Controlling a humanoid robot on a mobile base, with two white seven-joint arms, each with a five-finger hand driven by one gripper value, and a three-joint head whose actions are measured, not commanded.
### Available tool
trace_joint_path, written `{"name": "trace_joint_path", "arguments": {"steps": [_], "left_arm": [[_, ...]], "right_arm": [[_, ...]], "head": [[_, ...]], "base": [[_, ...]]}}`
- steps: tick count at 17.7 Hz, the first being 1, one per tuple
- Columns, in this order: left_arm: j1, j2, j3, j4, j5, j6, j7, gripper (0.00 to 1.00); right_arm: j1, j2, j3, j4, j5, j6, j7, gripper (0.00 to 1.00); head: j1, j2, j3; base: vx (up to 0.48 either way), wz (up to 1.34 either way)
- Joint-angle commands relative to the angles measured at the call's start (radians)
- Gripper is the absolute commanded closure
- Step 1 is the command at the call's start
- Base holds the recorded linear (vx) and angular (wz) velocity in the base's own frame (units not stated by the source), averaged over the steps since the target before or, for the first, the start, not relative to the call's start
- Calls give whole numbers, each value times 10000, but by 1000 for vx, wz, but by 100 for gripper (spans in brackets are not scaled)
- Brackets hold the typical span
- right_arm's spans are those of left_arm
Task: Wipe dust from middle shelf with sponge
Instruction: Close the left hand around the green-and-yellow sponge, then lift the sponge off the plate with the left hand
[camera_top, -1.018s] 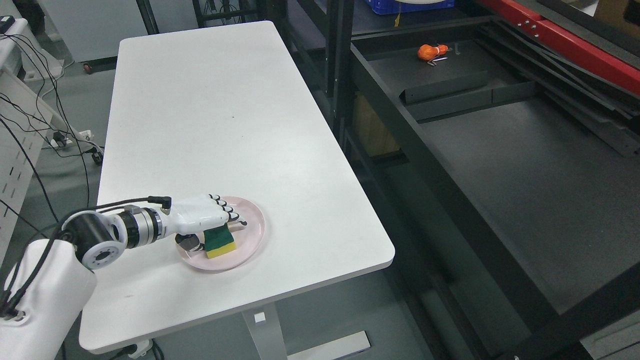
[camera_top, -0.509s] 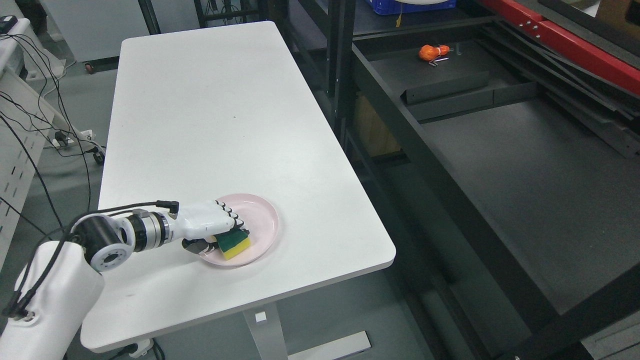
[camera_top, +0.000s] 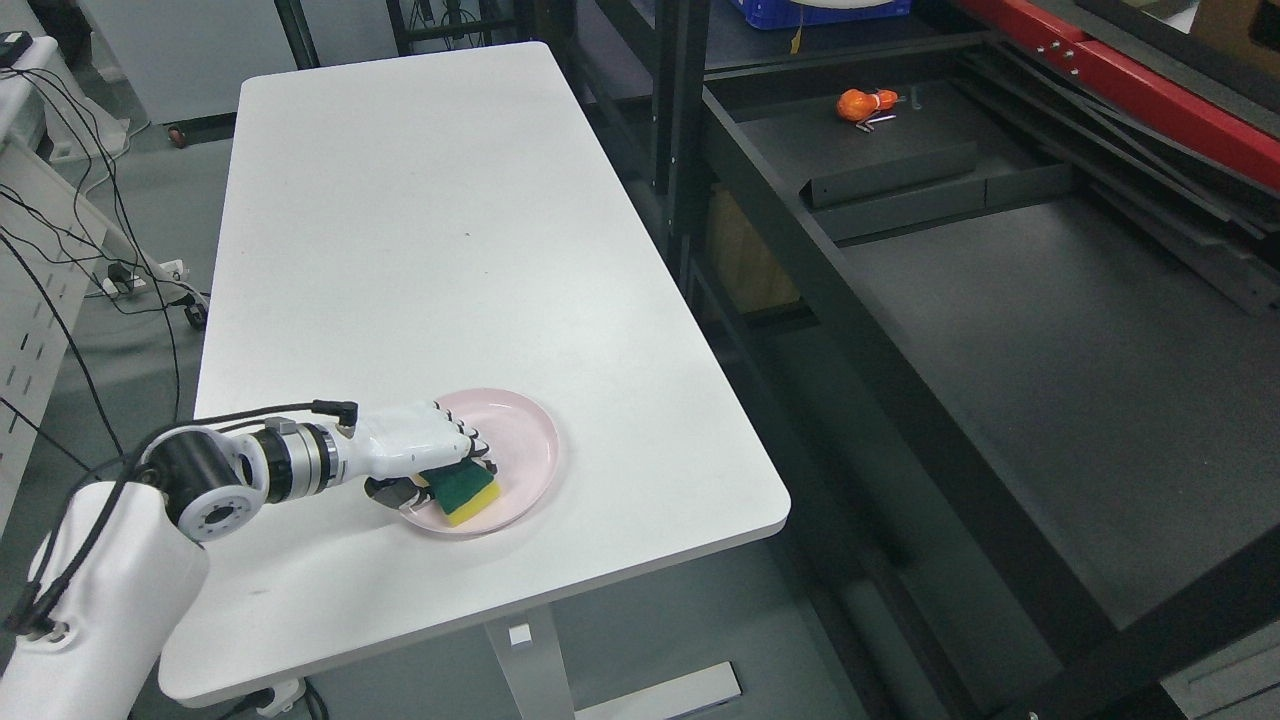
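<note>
The green and yellow sponge (camera_top: 465, 492) lies in the pink plate (camera_top: 530, 440) near the white table's (camera_top: 420, 230) front edge. The left hand (camera_top: 420, 455) wraps its fingers (camera_top: 462, 440) around the sponge, likely to carry it to the dark shelf (camera_top: 1050, 330) on the right.

Green-and-yellow sponge (camera_top: 466, 493) — pink plate (camera_top: 530, 450) — white table (camera_top: 420, 240).

One sponge (camera_top: 465, 491) in one left hand (camera_top: 425, 452), one pink plate (camera_top: 525, 440) beneath it, one white worktop (camera_top: 430, 250), and one orange object (camera_top: 860, 103) far beyond on one dark shelf (camera_top: 1050, 330).
</note>
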Motion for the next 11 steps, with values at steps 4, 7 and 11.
{"name": "trace_joint_path", "arguments": {"steps": [4, 7, 11], "left_arm": [[19, -64, 1706, 0, 641, -370, -935, 85], [-119, 28, 2335, -92, 672, -370, -967, 90], [-686, 136, 2964, -429, 1070, -370, -1594, 90]], "right_arm": [[6, -175, 0, -175, 0, 716, 50, 0], [-9, -175, 0, -175, 0, 716, 50, 0], [-9, -175, 0, -175, 0, 716, 50, 0]], "head": [[0, 0, 0], [0, 0, 0], [0, 0, 0]], "base": [[0, 0], [0, 0], [0, 0]]}}
